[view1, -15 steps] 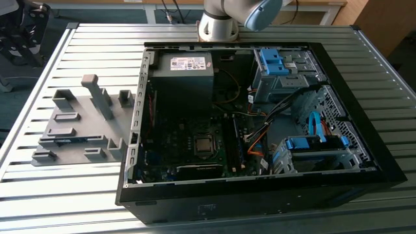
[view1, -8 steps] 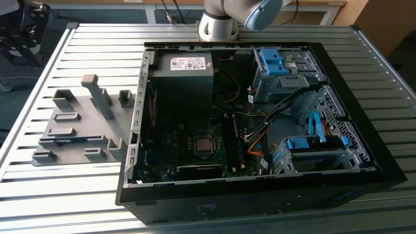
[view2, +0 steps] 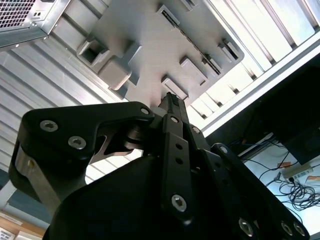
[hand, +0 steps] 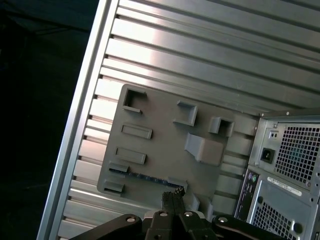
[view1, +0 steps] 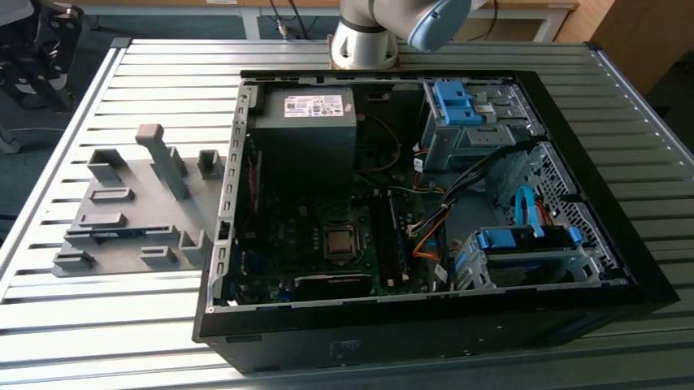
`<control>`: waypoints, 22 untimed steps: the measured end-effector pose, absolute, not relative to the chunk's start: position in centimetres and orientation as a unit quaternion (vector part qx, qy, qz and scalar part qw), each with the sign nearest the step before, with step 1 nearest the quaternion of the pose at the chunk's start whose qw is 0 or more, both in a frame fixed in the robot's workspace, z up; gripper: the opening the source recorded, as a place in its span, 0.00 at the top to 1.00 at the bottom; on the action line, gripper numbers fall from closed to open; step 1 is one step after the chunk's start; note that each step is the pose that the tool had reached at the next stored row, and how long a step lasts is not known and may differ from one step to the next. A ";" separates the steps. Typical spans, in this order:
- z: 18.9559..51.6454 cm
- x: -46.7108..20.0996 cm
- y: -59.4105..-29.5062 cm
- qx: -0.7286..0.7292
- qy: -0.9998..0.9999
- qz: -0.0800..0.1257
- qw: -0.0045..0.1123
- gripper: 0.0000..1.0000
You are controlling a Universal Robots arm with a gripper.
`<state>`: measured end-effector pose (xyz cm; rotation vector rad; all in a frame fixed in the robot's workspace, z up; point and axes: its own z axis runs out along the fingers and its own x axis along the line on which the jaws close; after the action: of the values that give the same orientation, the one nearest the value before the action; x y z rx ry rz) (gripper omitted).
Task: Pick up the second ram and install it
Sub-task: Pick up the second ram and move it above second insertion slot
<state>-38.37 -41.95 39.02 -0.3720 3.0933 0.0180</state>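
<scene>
Judging the second ram (hand: 145,178) first: a thin flat board, so light and stiff along its length. I expect it to be fragile at the chips and along the contact edge, and slick on its flat faces. I would grip across the two broad faces near mid-length, on the upper edge away from the contacts, so it cannot pivot in the grip. Squeeze gently; the board should not flex.

Location: it sits on edge in a slot of the grey holder plate (hand: 160,140), between two small end blocks, toward the plate's front side in the exterior view. In the exterior view it reads as a thin bluish strip (view1: 106,233) on the plate (view1: 136,218), on that view's left. The case lies open just beside the plate on the slatted table (view1: 109,325).

Gripper (hand: 172,196): in the first wrist view the two dark fingertips stand together, with only a hairline gap and nothing between them. The second wrist view agrees, with the tips (view2: 170,100) forming one narrow point. It holds nothing and touches nothing. It hangs well above the plate, and in the first wrist view the tips line up close to one end of the stick. The pick is not yet made, and the jaws would have to part before they can straddle the board.
</scene>
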 end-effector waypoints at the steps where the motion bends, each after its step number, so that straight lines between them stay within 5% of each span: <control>1: 39.0 -38.4 -41.9 -0.120 0.993 0.006 0.013 0.89; 22: 39.0 -38.4 -42.0 -0.128 0.992 0.006 0.013 0.89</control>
<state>-38.38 -41.96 39.02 -0.3986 3.0901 0.0184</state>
